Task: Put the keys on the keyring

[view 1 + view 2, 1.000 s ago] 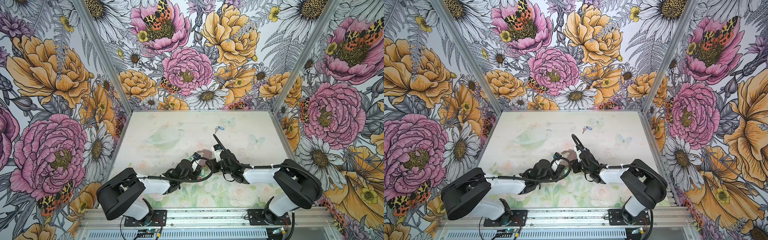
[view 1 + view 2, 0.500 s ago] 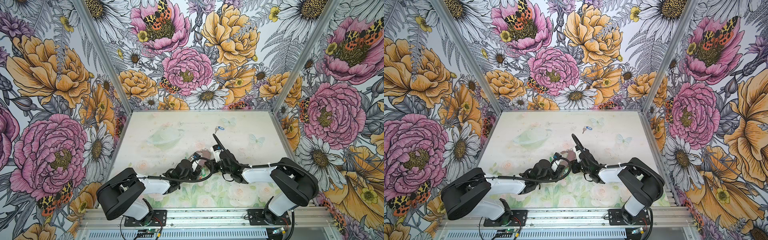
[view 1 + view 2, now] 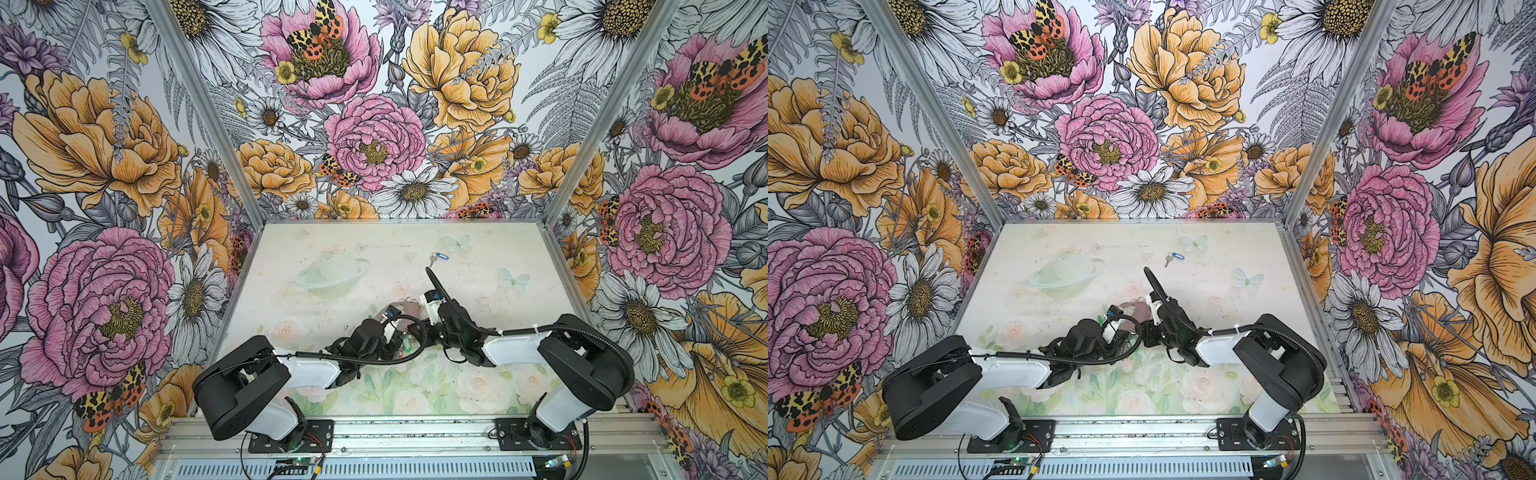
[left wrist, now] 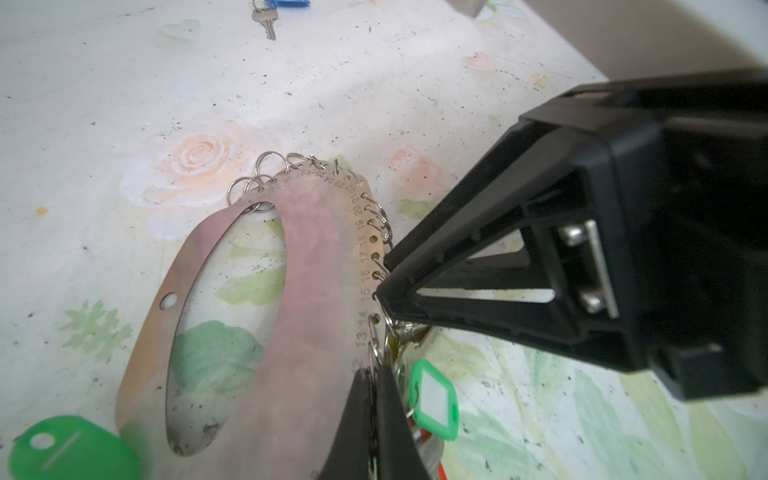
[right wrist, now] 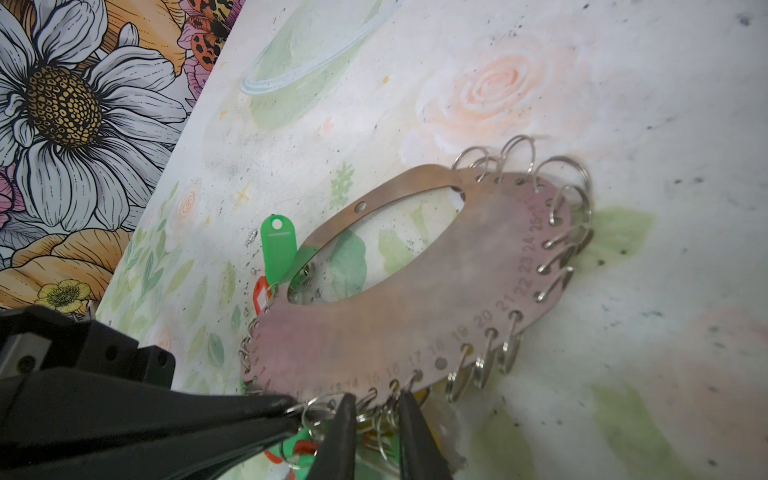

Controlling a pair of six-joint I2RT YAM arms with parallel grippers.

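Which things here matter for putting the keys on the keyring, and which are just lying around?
For the job: small silver key with blue oblong plastic tag; flat brownish-grey oval metal keyring.
Nothing is just lying about: the green and red plastic tags at the keyring's edge belong to keys.

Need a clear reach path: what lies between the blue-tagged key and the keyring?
Only bare table separates the blue-tagged key from the keyring, as the left wrist view shows.

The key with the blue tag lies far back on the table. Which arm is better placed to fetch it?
Probably the right. The keys lie right of the middle, beyond the right gripper. The left gripper is shut on the keyring, steadying it.
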